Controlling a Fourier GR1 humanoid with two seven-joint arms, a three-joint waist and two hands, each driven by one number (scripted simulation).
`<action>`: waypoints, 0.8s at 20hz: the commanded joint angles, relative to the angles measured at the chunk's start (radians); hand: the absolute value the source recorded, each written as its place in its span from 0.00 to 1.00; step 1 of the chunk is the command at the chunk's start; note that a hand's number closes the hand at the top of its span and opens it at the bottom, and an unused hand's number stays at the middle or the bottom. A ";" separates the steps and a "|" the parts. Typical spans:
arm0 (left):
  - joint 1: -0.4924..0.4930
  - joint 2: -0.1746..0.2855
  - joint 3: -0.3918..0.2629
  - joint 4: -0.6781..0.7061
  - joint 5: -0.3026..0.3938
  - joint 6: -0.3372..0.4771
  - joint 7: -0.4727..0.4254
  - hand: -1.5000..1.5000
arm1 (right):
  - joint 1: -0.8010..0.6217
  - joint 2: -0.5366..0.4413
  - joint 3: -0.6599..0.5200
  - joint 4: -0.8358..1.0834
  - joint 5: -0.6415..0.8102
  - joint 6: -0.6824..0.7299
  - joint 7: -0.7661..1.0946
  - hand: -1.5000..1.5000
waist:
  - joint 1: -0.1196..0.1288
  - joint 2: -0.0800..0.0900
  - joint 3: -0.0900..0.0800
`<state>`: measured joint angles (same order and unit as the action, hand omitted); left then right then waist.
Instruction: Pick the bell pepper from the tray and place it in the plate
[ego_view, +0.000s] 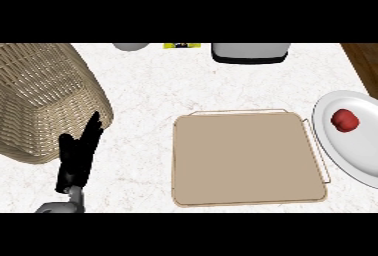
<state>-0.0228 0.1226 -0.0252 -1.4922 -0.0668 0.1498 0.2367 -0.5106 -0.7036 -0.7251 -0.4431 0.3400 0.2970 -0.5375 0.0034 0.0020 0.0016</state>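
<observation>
Bell pepper (345, 120) on the plate (353, 155)

Far left stands a wicker basket (44, 100). My left hand (77, 160) rests at its lower edge, fingers straight, clasping nothing. A yellow label (181, 45) at the counter's far edge is too small to read. The tray (247, 160) lies mid-counter. The red bell pepper sits on the white plate, far right.

cut off at right: white round plate (348, 151); at left: tan woven wicker basket (44, 100); at top: grey boxy appliance (249, 53), grey rounded object (131, 46), small yellow item (181, 45)
</observation>
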 joint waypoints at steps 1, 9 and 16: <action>-0.002 -0.005 -0.017 -0.021 -0.010 -0.010 0.020 0.50 | 0.011 -0.038 -0.019 0.113 -0.040 0.065 -0.089 0.00 | 0.013 0.004 0.001; -0.079 0.007 0.043 0.091 0.007 -0.031 -0.027 0.50 | 0.037 -0.051 0.037 0.168 -0.045 0.083 -0.232 0.00 | 0.012 0.005 0.001; 0.024 -0.043 -0.023 -0.047 -0.034 -0.003 0.018 0.50 | 0.009 -0.023 0.083 0.156 -0.070 0.003 -0.186 0.00 | 0.013 0.002 0.000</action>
<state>-0.0416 0.1088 -0.0119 -1.4793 -0.0792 0.1314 0.2365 -0.4735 -0.7315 -0.6691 -0.2997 0.2675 0.3337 -0.7346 0.0126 0.0038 0.0018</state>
